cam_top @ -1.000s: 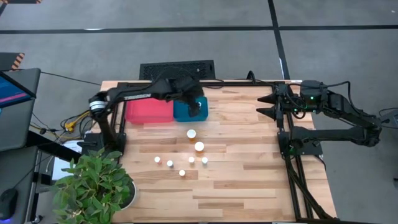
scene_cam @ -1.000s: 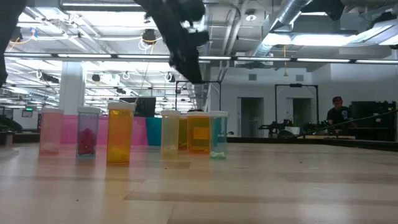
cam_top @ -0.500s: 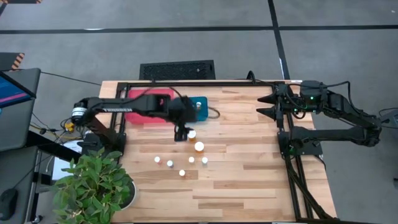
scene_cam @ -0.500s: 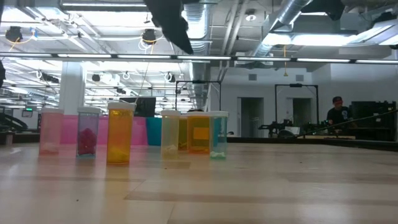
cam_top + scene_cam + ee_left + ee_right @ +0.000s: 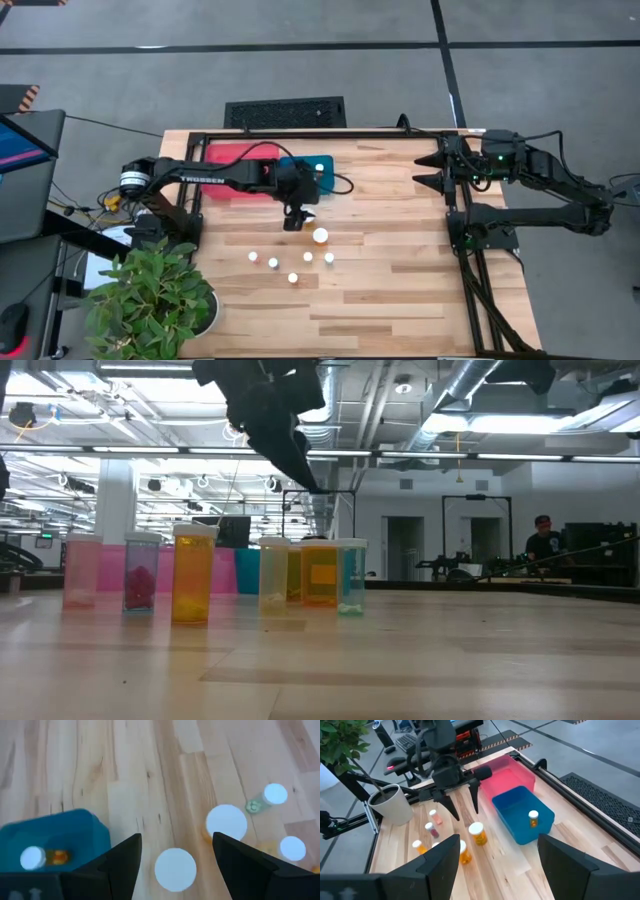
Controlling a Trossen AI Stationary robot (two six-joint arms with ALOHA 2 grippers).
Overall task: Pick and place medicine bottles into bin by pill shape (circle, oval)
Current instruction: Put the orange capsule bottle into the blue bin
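Several small white-capped medicine bottles stand upright on the wooden table, among them a wide-capped amber one (image 5: 320, 236) and tiny ones (image 5: 272, 263). One more stands in the blue bin (image 5: 322, 172), seen in the left wrist view (image 5: 32, 857). My left gripper (image 5: 293, 220) is open, pointing down above a white-capped bottle (image 5: 175, 868). Its fingers stand on either side of the cap, clear of it, as the left wrist view shows. My right gripper (image 5: 430, 170) is open and empty at the table's far right.
A red bin (image 5: 235, 160) stands beside the blue bin at the table's far left. A black frame (image 5: 455, 230) runs along the right side. A potted plant (image 5: 150, 295) stands at the near left corner. A person (image 5: 545, 545) is far off in the room.
My left gripper has gone from over the blue bin toward the table's near edge and now hangs above the far bottle of the group, a little lower than half a second ago. The bottles on the table have stayed put.
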